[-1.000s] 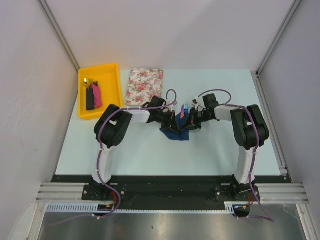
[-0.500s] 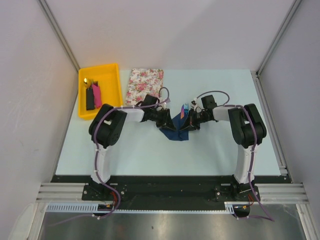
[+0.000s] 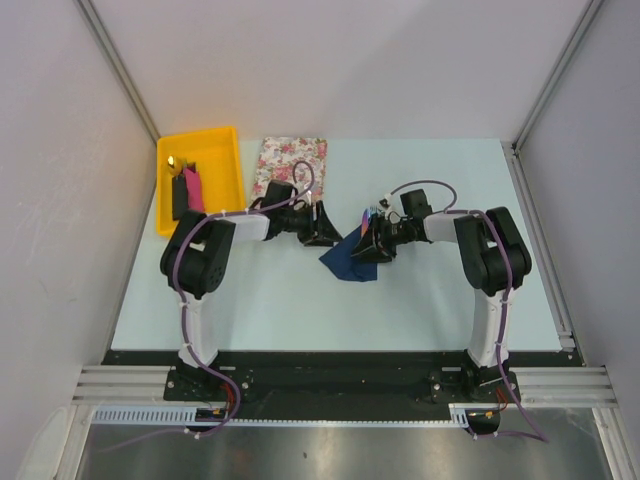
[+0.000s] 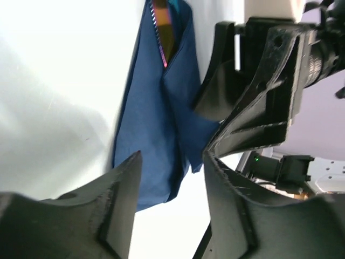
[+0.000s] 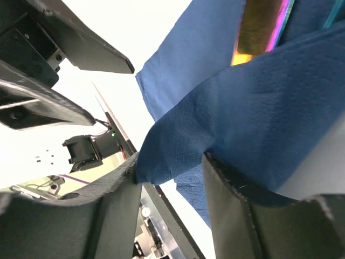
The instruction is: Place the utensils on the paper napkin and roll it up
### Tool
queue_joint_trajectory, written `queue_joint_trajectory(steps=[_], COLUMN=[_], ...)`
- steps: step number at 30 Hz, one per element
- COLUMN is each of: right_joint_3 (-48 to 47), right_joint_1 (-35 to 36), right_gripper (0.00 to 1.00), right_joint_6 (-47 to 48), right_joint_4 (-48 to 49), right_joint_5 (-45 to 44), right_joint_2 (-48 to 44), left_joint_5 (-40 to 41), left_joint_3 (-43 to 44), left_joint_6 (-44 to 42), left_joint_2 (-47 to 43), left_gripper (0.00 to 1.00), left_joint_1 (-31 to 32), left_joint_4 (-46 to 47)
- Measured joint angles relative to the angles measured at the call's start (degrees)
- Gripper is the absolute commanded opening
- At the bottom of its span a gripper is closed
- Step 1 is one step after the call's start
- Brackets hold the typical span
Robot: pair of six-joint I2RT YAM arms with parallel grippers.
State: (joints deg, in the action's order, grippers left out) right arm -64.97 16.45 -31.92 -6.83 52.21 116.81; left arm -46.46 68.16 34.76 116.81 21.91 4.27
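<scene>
Left gripper (image 4: pixel 171 162) gapes empty; right gripper (image 5: pixel 170 164) parted around a fold.
We see crinkled navy paper napkin (image 4: pixel 156 118) wrapping glossy, slender utensils (image 5: pixel 261 24), upper frame.

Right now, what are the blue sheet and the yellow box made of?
The blue sheet looks like soft paper: it is matte, with a fine dimpled texture and floppy folds. The yellow box seems to be hard plastic: it is smooth and evenly coloured, with stiff upright walls.

Your bench: pale mint table (image 3: pixel 430 300), plain white walls (image 3: pixel 350 60) on three sides, aluminium rails (image 3: pixel 119 70) at the back corners, brushed steel sheet (image 3: pixel 350 450) along the near edge. Light even, diffuse.
</scene>
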Motion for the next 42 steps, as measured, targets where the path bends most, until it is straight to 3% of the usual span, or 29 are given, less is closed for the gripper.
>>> queue_joint_trajectory(steps=[7, 12, 19, 22, 35, 40, 42], right_joint_3=[0.00, 0.00, 0.00, 0.02, 0.44, 0.31, -0.61], right_joint_1=[0.13, 0.33, 0.37, 0.37, 0.48, 0.46, 0.35], right_gripper=[0.62, 0.63, 0.60, 0.60, 0.56, 0.49, 0.35], right_joint_6=[-0.68, -0.70, -0.90, -0.90, -0.68, -0.68, -0.68], right_joint_4=[1.40, 1.81, 1.99, 1.99, 2.38, 1.90, 1.16], right_joint_5=[1.05, 1.27, 1.22, 1.05, 0.94, -0.02, -1.01], right_joint_2=[-0.02, -0.02, -0.02, -0.02, -0.02, -1.20, -2.32], left_joint_5=[-0.22, -1.44, -3.28, -3.58, -2.40, -0.94, -0.66], left_joint_3=[0.74, 4.35, 9.46, 9.51, 8.66, 8.79, 9.14], left_joint_6=[3.91, 7.21, 8.46, 7.63, 0.55, -1.90, -2.45], left_joint_2=[-0.22, 0.20, 3.34, 4.02, 6.12, 9.01, 9.01], left_gripper=[0.59, 0.49, 0.16, 0.09, 0.00, 0.00, 0.00], left_joint_1=[-0.68, -0.94, 0.13, 1.36, 5.22, 5.07, 5.07], left_joint_4=[2.80, 5.38, 5.51, 2.82, -6.91, -11.76, -12.57])
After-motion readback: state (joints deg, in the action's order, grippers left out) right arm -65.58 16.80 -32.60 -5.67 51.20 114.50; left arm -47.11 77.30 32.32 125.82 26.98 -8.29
